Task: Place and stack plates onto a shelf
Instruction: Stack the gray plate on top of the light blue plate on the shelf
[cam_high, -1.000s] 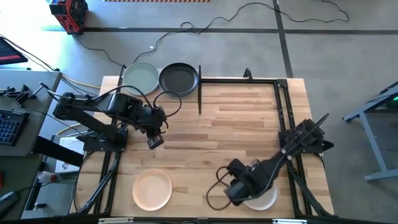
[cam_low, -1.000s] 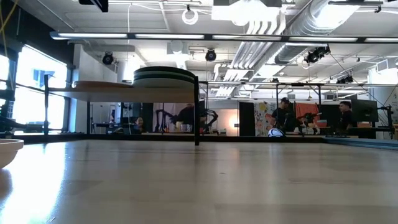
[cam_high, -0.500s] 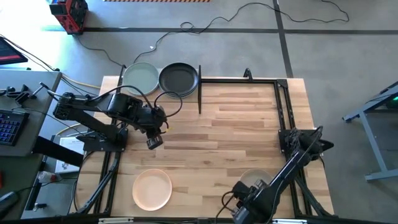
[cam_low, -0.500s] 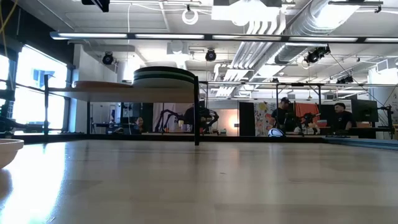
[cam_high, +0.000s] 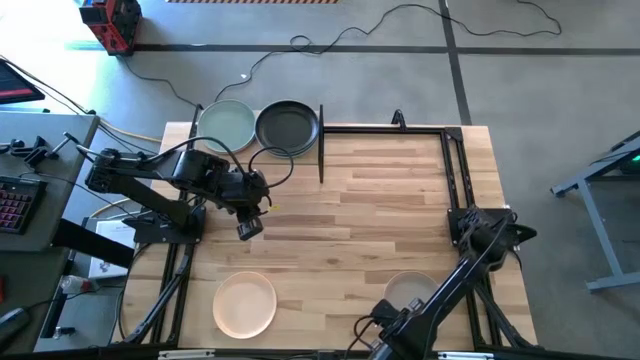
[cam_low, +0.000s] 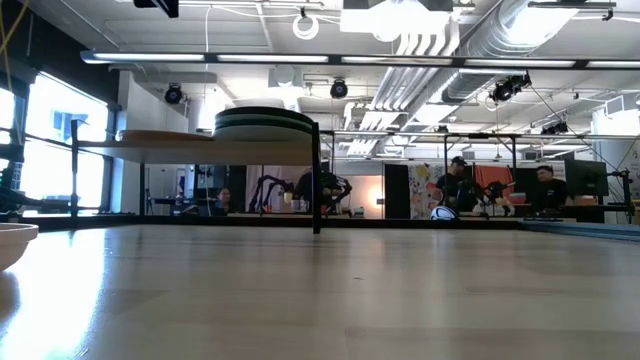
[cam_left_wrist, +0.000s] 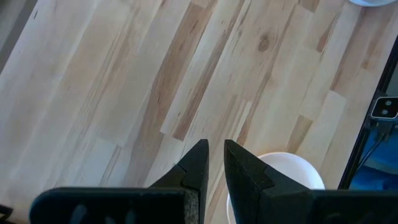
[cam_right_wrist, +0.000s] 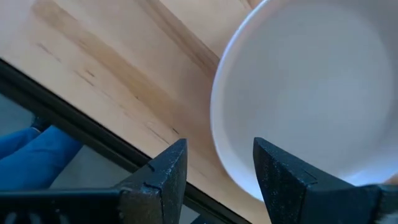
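Planked tabletop (cam_high: 380, 190) spans mid-frame: right gripper (cam_right_wrist: 214, 165) spread beside the white plate (cam_right_wrist: 311, 93) at bottom right, left gripper (cam_left_wrist: 211, 163) nearly pressed together, empty

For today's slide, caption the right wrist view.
Open right gripper poised at white plate's rim near the table edge.

Plates show from above: one pale green plate (cam_high: 226, 124) and one black-topped stack of plates side by side on the single shelf (cam_low: 160, 140), plus one peach plate (cam_high: 245, 304) and one white plate (cam_high: 410, 291) on the worktop (cam_high: 380, 200). Two arms, each with one end effector.
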